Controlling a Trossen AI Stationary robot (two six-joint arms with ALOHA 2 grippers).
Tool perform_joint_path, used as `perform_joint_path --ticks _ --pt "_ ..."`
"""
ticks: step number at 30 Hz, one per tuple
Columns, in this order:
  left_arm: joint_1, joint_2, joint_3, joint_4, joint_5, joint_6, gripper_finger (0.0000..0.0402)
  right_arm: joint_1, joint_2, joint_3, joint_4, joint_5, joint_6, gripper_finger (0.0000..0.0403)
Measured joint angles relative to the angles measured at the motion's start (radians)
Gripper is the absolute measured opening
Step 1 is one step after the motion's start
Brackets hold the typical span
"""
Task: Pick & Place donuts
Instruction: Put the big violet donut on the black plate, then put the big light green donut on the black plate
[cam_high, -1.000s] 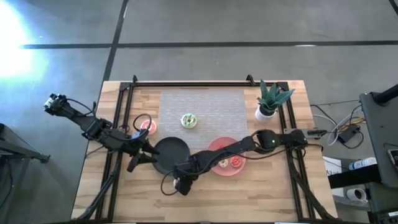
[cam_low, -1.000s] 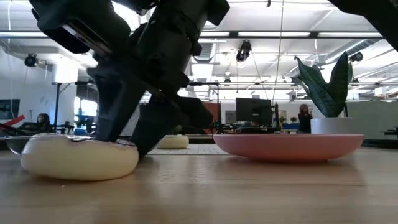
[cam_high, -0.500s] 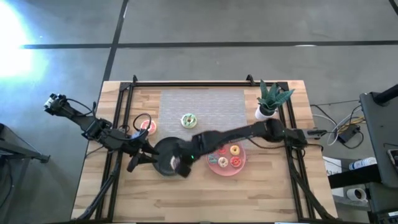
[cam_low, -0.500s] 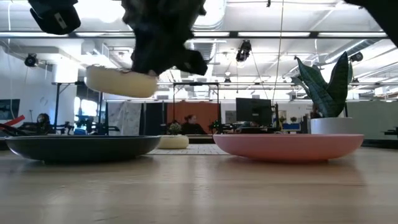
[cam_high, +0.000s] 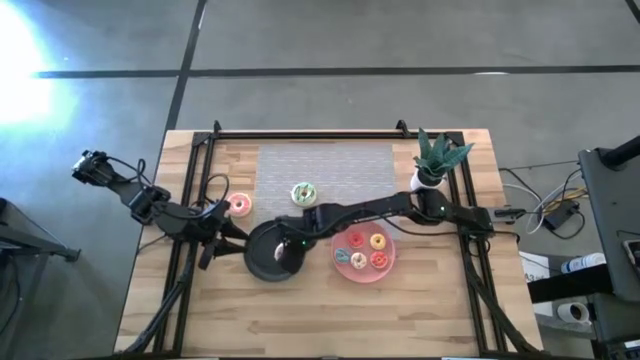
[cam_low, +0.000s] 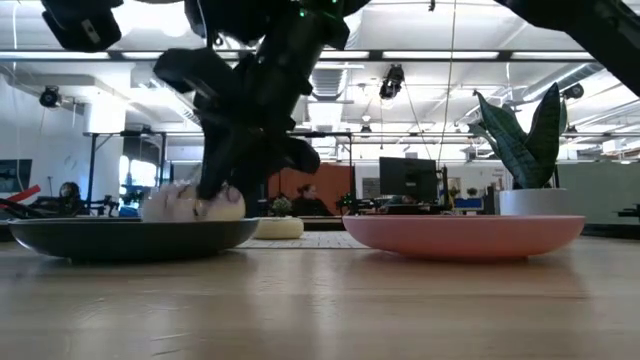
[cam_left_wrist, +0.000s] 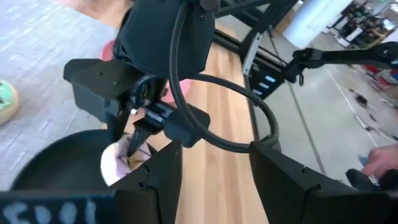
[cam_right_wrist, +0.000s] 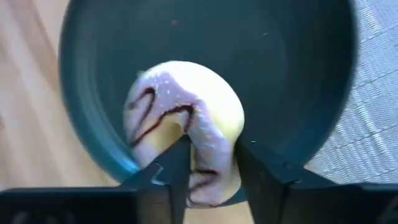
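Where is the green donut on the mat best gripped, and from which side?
Probably from straight above, pinching across one side of the ring. The green donut lies flat on the grey mat, with nothing touching it.

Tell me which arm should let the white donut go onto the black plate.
Right. Its gripper is closed on the white donut, tilted on edge over the black plate. The left gripper waits beside the plate, holding nothing.

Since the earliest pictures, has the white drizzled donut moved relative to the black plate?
Yes. The white drizzled donut, held by the right gripper, went from the bare wood beside the black plate up and into it.
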Motion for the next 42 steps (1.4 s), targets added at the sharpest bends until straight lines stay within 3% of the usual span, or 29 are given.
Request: perform_joint_path --ticks 7,14,19,28,36,42 --pt "0.000 -0.027 0.000 -0.017 -0.031 0.012 0.0160 0.005 -0.002 -0.003 0.005 0.041 -0.019 0.0201" --pt "0.000 -0.029 0.000 -0.062 -0.031 0.004 0.0160 -0.003 -0.075 0.024 -0.073 0.109 -0.080 0.0232" --pt "0.000 -0.029 0.000 -0.062 -0.038 0.004 0.0160 -0.074 -0.087 0.017 -0.229 0.257 -0.053 0.0237" --pt "0.001 -0.029 0.000 -0.062 -0.046 0.007 0.0160 -0.316 -0.054 0.007 -0.170 0.126 -0.042 0.0237" --pt "0.001 -0.029 0.000 -0.062 -0.046 0.006 0.0160 -0.332 0.000 0.003 -0.148 0.103 -0.095 0.0229" --pt "0.001 -0.029 0.000 -0.062 -0.073 0.005 0.0160 -0.342 0.030 0.003 -0.119 0.156 -0.071 0.0215"
